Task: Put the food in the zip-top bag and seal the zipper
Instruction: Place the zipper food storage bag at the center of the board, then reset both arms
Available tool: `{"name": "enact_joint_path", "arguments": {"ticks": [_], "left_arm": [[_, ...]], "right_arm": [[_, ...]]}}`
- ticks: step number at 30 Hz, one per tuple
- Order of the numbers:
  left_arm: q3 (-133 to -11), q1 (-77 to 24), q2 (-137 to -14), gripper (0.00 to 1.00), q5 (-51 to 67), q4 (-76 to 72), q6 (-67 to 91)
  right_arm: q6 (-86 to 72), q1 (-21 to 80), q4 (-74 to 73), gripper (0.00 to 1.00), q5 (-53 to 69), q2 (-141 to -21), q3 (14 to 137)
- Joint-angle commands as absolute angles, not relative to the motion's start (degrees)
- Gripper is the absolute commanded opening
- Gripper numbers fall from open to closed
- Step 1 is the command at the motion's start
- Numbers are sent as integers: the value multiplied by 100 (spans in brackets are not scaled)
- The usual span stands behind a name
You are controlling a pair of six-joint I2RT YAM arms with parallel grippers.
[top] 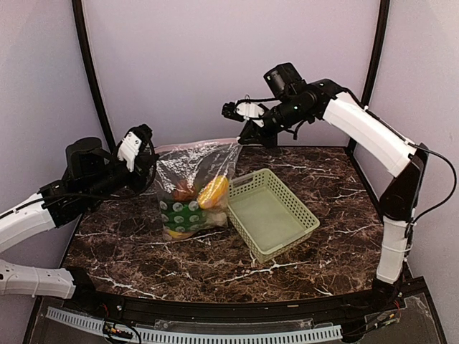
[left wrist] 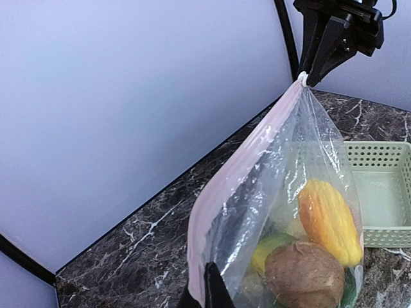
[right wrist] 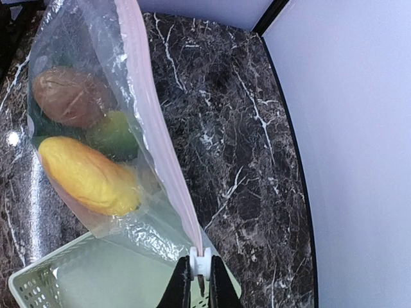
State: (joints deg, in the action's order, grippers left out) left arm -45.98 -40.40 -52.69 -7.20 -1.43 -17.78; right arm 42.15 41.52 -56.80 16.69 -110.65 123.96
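Observation:
The zip-top bag (top: 192,179) hangs upright over the table, stretched between both grippers. Its pinkish zipper (left wrist: 239,165) runs along the top edge. Inside lies the food: a yellow-orange piece (left wrist: 331,221), a brown potato (left wrist: 305,276) and a green piece (left wrist: 273,247). My left gripper (left wrist: 205,292) is shut on the bag's left top corner. My right gripper (right wrist: 200,271) is shut on the white slider (right wrist: 199,260) at the zipper's right end. In the top view the left gripper (top: 147,154) and the right gripper (top: 244,137) hold the two ends level.
A pale green basket (top: 290,242) stands right of the bag, its far left corner by the bag's right edge. Dark marble table (top: 143,251) lies below, with pale walls behind and at both sides.

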Motion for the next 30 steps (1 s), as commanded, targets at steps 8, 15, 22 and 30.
{"name": "enact_joint_path", "arguments": {"ticks": [8, 15, 22, 30], "left_arm": [[-4185, -3796, -4159, 23, -121, 628, -1642], [-4524, -3805, -3580, 72, 511, 1601, -1107], [-5072, -3806, -3971, 85, -908, 1297, -1010], [-5764, -3791, -5229, 99, -3040, 1049, -1057]], "right_arm": [[4071, 4629, -4789, 14, 2516, -10247, 10748], [4151, 5267, -5523, 57, 2302, -9901, 10145], [3489, 4290, -4957, 99, 2456, -9216, 10072], [1656, 1855, -3562, 99, 2774, -8446, 9430]]}}
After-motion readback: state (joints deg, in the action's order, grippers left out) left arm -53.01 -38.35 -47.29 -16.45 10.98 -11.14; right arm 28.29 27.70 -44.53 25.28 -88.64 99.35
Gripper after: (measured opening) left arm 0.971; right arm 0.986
